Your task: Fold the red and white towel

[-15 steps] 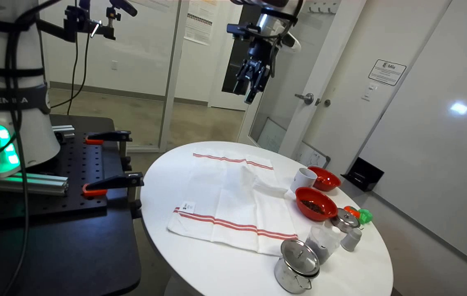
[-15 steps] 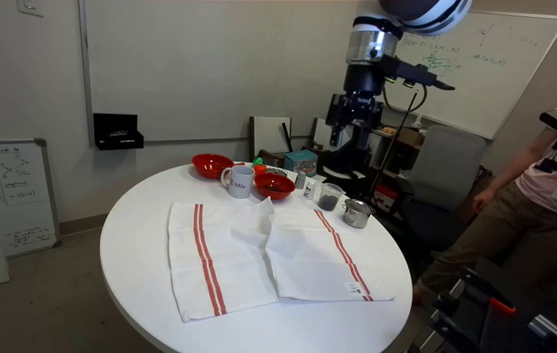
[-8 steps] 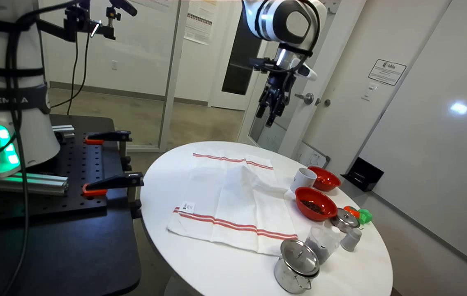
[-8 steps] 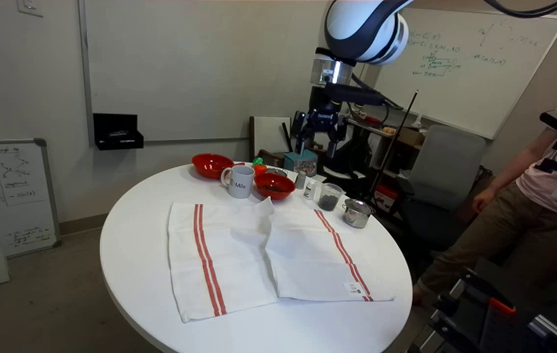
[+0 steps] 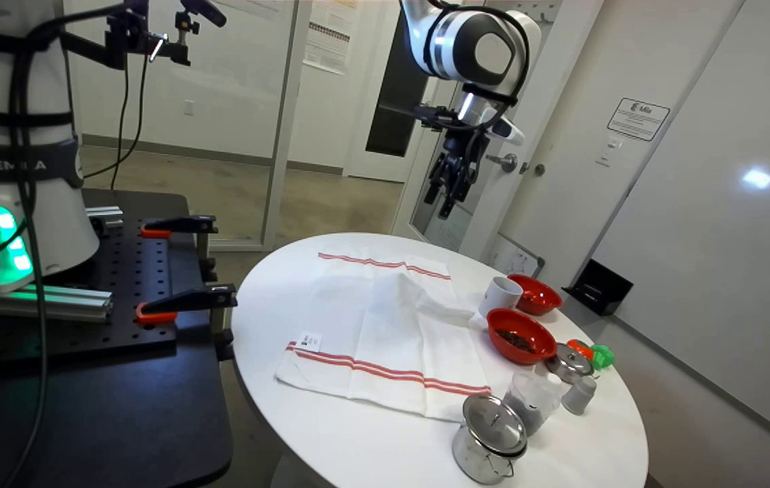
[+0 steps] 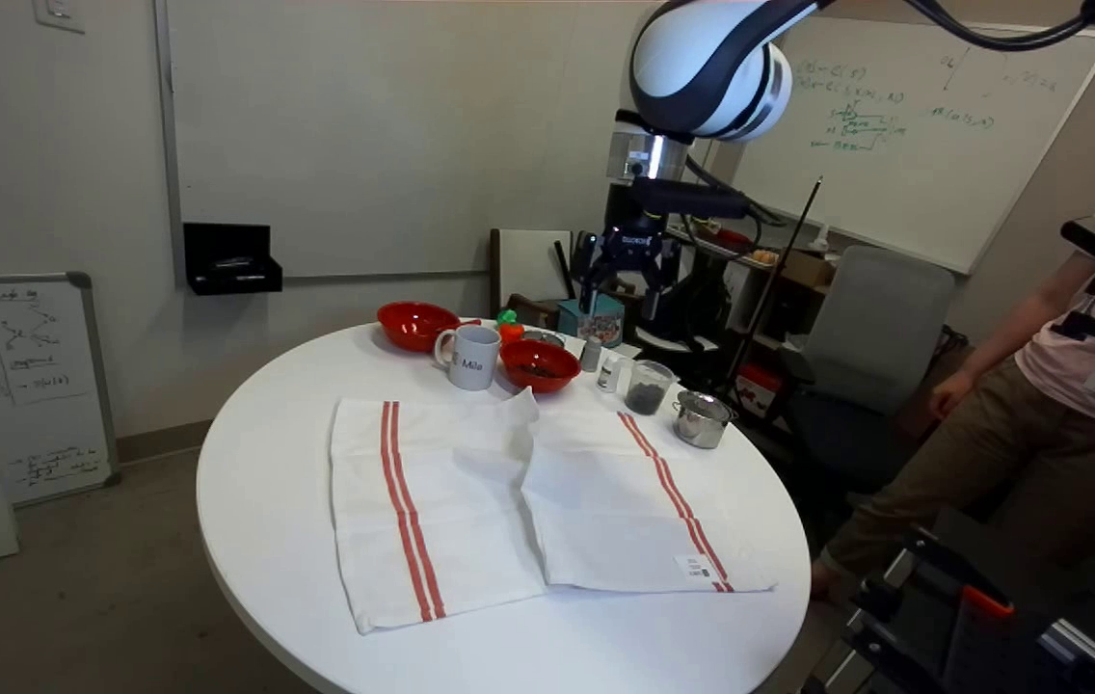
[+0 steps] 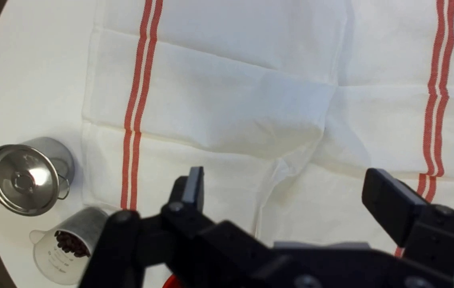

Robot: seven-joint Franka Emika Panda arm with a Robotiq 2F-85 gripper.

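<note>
The white towel with red stripes lies spread on the round white table [image 6: 263, 520], in both exterior views [image 5: 385, 325] [image 6: 615, 511] and in the wrist view [image 7: 231, 96]. A raised crease or overlapping fold runs across its middle, between the two pairs of stripes. A small white tag sits at one striped corner. My black gripper is in both exterior views [image 5: 438, 203] [image 6: 619, 304], in the air well above the table. In the wrist view the gripper [image 7: 285, 176] has its fingers wide apart with nothing between them, over the creased middle of the towel.
Along one table edge stand a white mug [image 6: 475, 361], two red bowls [image 6: 413, 326] [image 6: 559, 378], a clear cup of dark beans [image 6: 652, 378] and a lidded metal pot [image 6: 702, 424]. A grey shaker [image 5: 579, 396] and an orange-and-green toy [image 5: 602, 356] are near them.
The arm has swung and lowered: the gripper moved right and down in an exterior view and left in an exterior view, mostly in the first half second. The towel has not moved.
</note>
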